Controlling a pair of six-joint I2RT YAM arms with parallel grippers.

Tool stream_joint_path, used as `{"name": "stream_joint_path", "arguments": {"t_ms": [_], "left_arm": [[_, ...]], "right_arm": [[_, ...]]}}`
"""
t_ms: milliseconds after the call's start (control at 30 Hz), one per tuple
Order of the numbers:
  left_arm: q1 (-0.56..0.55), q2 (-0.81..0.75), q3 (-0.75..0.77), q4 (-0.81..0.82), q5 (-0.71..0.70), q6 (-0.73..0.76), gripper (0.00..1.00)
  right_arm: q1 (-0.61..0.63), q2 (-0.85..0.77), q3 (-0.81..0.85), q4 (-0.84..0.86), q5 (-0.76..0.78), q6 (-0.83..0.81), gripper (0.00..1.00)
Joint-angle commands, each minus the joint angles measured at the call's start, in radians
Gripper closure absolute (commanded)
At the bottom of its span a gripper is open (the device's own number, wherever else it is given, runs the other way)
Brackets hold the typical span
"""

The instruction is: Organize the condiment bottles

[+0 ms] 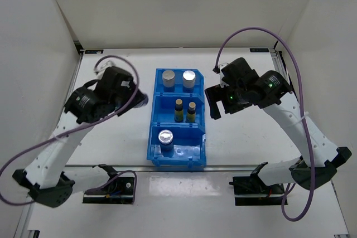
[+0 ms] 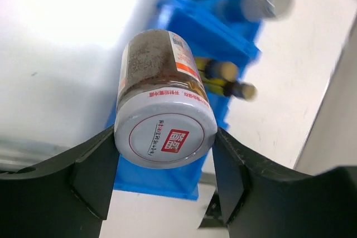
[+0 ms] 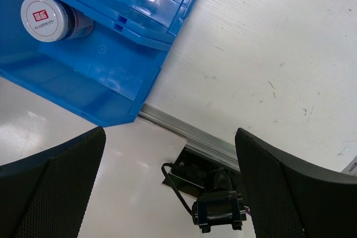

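Squat bottle (image 2: pixel 165 101) clamped inside left claw (image 2: pixel 164 157)

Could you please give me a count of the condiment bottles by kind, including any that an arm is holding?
Tall silver-capped bottles: 2
Slim yellow bottles: 2
Squat red-marked bottles: 2 (one in the blue bin, one in the left claw)
Total: 6

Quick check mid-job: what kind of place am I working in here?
Probably a lab test cell, not a kitchen: plain white walls box in a white table crossed by a metal rail.
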Motion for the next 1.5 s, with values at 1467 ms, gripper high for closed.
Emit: {"name": "stream_joint_path", "arguments": {"t_ms": [1467], "left_arm": [[-0.614,0.540,-0.058,0.342,-0.051,0.197,0.88]], "right_arm": [[-0.093,-0.087,-0.006,-0.109,0.280,0.134,0.00]]}}
